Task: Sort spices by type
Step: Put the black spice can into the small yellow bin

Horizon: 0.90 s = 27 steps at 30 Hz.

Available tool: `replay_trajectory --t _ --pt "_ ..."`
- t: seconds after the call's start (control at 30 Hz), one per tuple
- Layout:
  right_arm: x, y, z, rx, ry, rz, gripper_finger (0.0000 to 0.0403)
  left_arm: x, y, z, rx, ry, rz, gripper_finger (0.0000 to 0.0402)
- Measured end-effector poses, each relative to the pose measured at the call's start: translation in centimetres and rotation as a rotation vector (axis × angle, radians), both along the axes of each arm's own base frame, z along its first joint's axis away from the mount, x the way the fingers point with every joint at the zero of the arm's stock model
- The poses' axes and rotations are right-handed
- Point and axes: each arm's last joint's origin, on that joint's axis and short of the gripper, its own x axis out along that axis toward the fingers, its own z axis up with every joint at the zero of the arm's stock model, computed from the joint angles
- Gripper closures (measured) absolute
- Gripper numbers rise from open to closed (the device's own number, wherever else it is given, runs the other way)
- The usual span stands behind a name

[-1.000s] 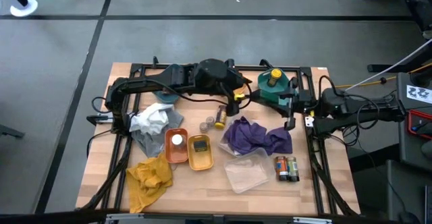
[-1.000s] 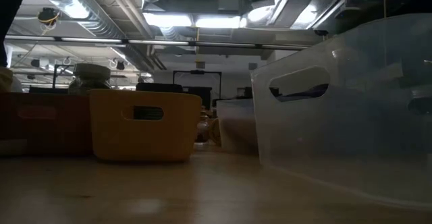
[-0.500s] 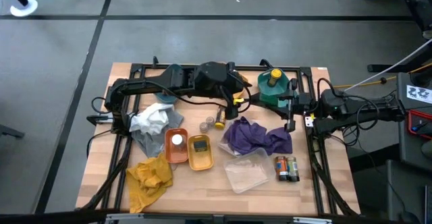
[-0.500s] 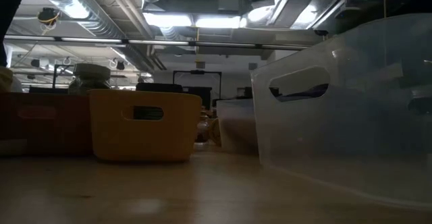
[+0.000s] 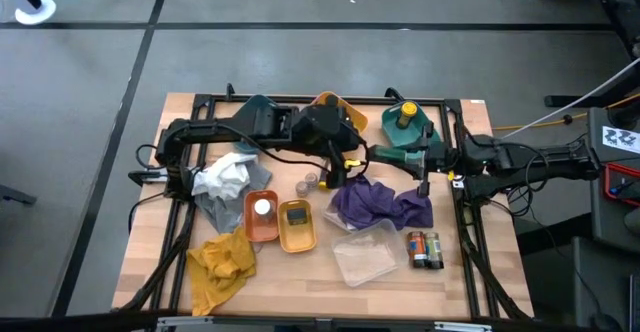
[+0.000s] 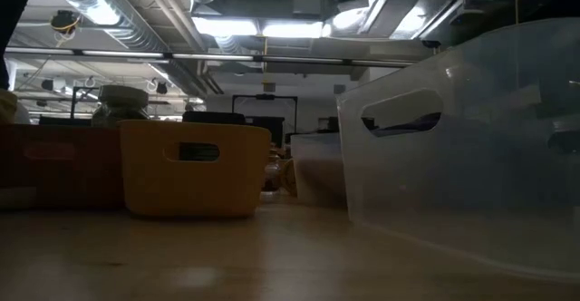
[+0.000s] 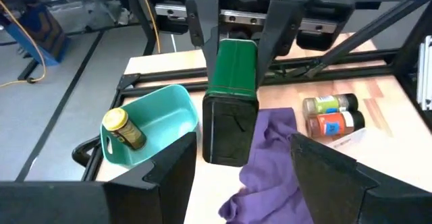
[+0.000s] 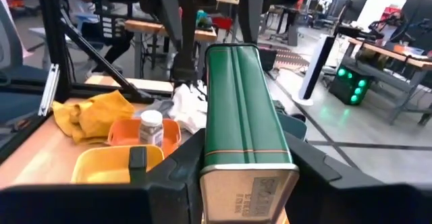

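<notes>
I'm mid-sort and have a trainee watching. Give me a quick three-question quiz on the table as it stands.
1. True or false: the right gripper is shut on the green tin.
2. Which container holds the yellow-lidded jar? A) orange tray B) teal tray C) clear bin
3. Fill in: the left gripper faces the tin with its fingers ___.

Key: 1 true; 2 B; 3 open.
</notes>
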Motion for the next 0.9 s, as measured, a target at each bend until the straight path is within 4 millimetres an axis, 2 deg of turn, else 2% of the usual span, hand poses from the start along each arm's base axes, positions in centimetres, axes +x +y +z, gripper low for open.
replay_trajectory --t 0.27,0.63,0.9 --pt "0.3 0.3 0.2 0.009 -0.023 0.091 0.0260 0.0 -0.2 0.0 -0.023 -0.005 0.012 0.0180" --pt "1.0 0.4 0.7 0.010 -0.096 0.114 0.0260 0.0 -0.3 0.1 -0.031 -0.011 0.016 0.0180" --pt "2.3 0.6 0.8 -0.010 -0.132 0.115 0.0260 0.1 -0.7 0.3 -0.022 -0.035 0.001 0.0180"
